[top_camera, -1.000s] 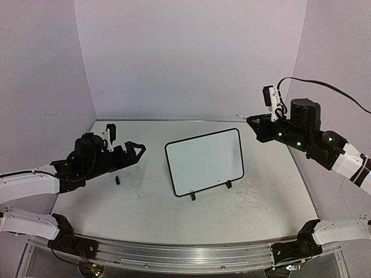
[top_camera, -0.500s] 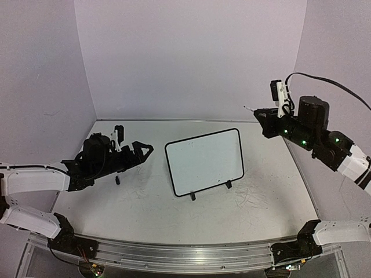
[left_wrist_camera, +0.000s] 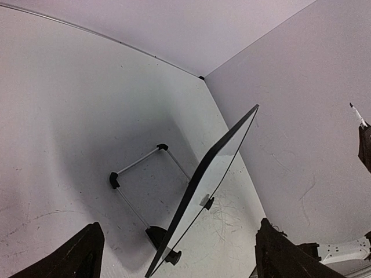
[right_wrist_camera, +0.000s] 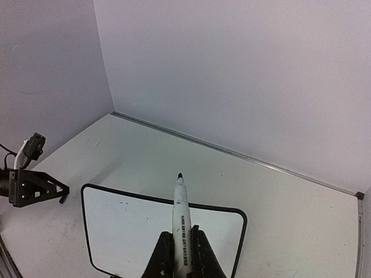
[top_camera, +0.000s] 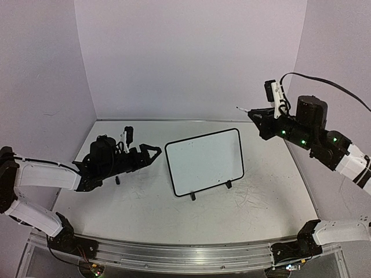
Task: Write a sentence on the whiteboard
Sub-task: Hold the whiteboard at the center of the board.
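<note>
We are getting ready to write on the board.

Our right claw (top_camera: pixel 254 117) is squeezing shut on the pen (right_wrist_camera: pixel 181 214), its bare tip pointing out, up in the air and well apart from the board (top_camera: pixel 204 160). The board is standing tilted on its little feet in the middle of the surface (top_camera: pixel 145 208), between our arms, and it is showing no words yet. Our left claw (top_camera: pixel 154 153) is hanging wide open and empty near the board's left edge. We are guessing the board could slide or tip back if the pen is pushing hard while nothing is holding it.
</note>
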